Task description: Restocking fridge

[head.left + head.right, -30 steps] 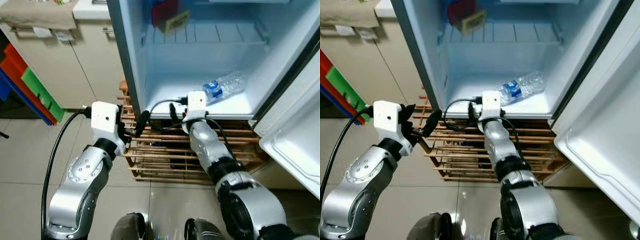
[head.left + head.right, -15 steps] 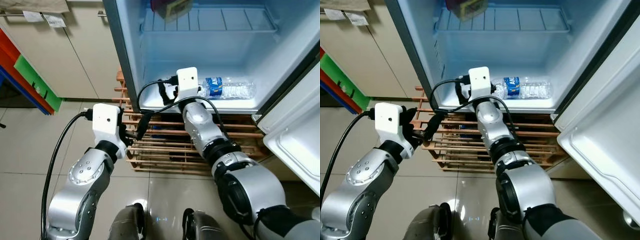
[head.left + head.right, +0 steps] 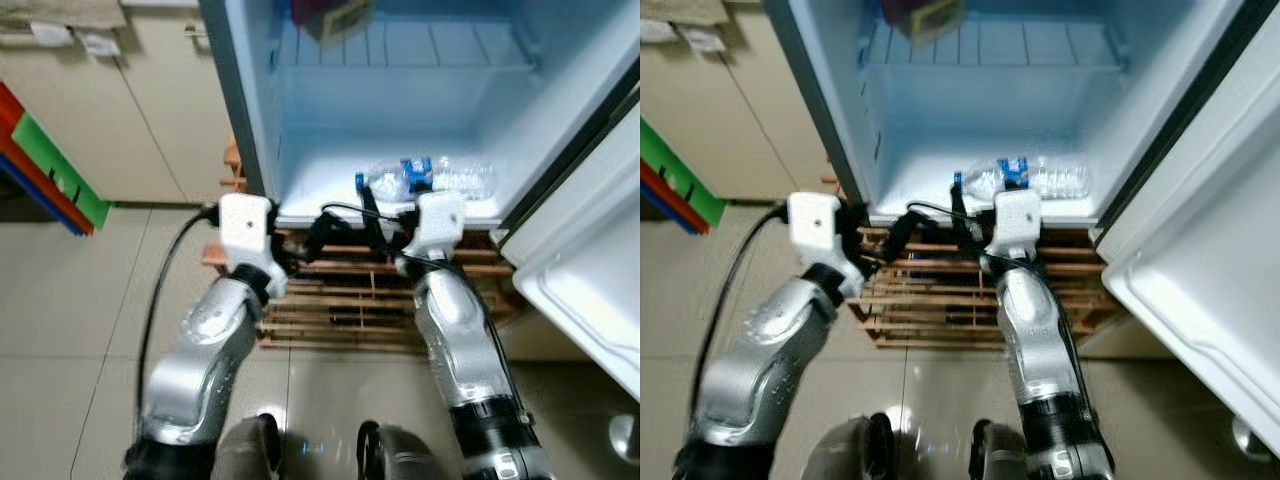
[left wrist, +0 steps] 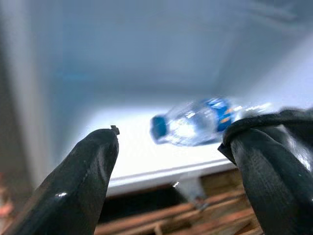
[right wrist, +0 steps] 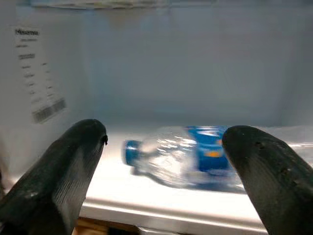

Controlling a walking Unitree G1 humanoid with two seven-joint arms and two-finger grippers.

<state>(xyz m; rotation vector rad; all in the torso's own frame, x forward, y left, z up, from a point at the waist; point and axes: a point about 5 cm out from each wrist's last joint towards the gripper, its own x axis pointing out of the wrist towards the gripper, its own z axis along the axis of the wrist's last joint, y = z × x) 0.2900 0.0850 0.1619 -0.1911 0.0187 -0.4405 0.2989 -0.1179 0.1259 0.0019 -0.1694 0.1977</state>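
Fridge: the fridge (image 3: 300,130) stands open and takes the upper half of the frame in the left eye view; its door (image 3: 590,300) swings out at the lower right.
Bottle: a clear water bottle (image 3: 428,178) with a blue label and blue cap lies on its side on the fridge floor, centre right of the frame, just behind the front lip.
Long axis: the bottle runs across the fridge opening, side to side, cap toward the robot's left, base toward the robot's right.
Right hand: the right hand (image 5: 164,169) sits at the front lip of the fridge, its two black fingers (image 5: 58,171) spread wide and holding nothing; the bottle lies straight ahead between them, a little way in.
Left hand: the left hand (image 4: 166,166) hangs just outside the fridge's lower left corner, fingers (image 4: 73,181) also spread and holding nothing; it sees the capped end of the bottle nearer its left finger.
Nearer arm: the right hand looks nearer and squarer to the bottle, I judge.
Crosswise fit: the fingers stand either side of the bottle's length, not its width, so a grip would likely call for a turn of the wrist, though the blur makes this hard to be sure of.
Below the fridge: a wooden slatted rack (image 3: 330,300) sits under it on the tiled floor (image 3: 60,300).
Upper shelf: a wire shelf (image 3: 400,45) carries a dark red box (image 3: 330,15) at the top edge.
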